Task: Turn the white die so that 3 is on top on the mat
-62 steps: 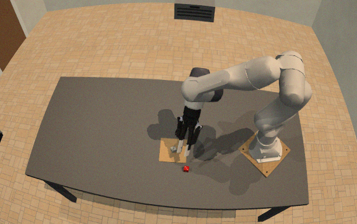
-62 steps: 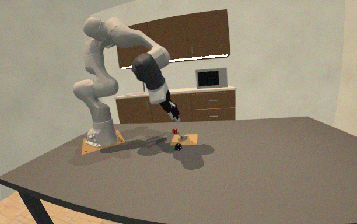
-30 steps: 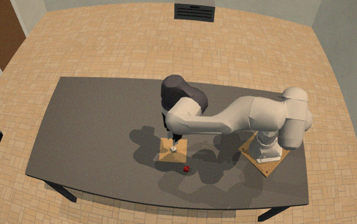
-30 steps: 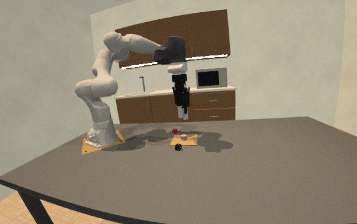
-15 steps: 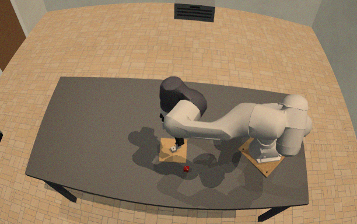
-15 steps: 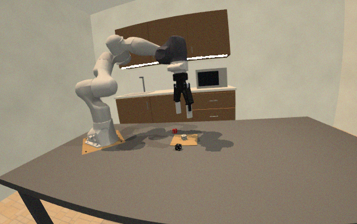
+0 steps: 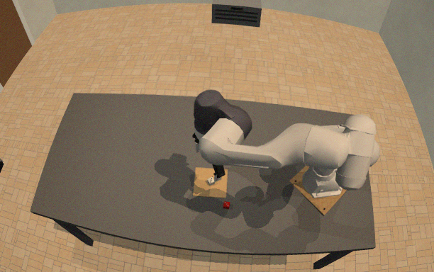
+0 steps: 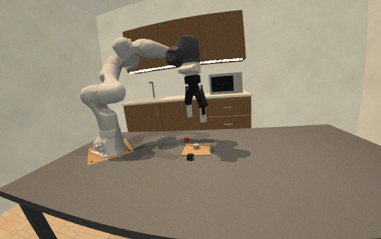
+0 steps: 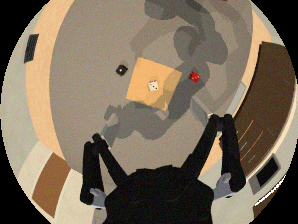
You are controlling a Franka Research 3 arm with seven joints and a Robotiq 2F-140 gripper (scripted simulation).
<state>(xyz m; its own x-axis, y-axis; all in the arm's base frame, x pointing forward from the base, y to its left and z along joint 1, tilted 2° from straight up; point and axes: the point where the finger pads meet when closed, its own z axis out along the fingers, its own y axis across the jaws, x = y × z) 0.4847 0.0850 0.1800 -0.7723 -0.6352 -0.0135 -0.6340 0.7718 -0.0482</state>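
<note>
The white die (image 7: pixel 210 180) lies on the tan mat (image 7: pixel 212 185), within its edges; it also shows in the exterior view (image 8: pixel 197 145) and in the wrist view (image 9: pixel 153 86). Its top face is too small to read. My gripper (image 8: pixel 196 116) hangs high above the mat, pointing down, open and empty. In the wrist view its fingers stand wide apart with nothing between them. The mat (image 8: pixel 197 150) lies flat on the table.
A red die (image 7: pixel 226 205) lies on the table just off the mat, also seen in the exterior view (image 8: pixel 186 139). A black die (image 8: pixel 190 157) lies off the mat's opposite edge. The arm's base plate (image 7: pixel 318 193) stands at the table's right end.
</note>
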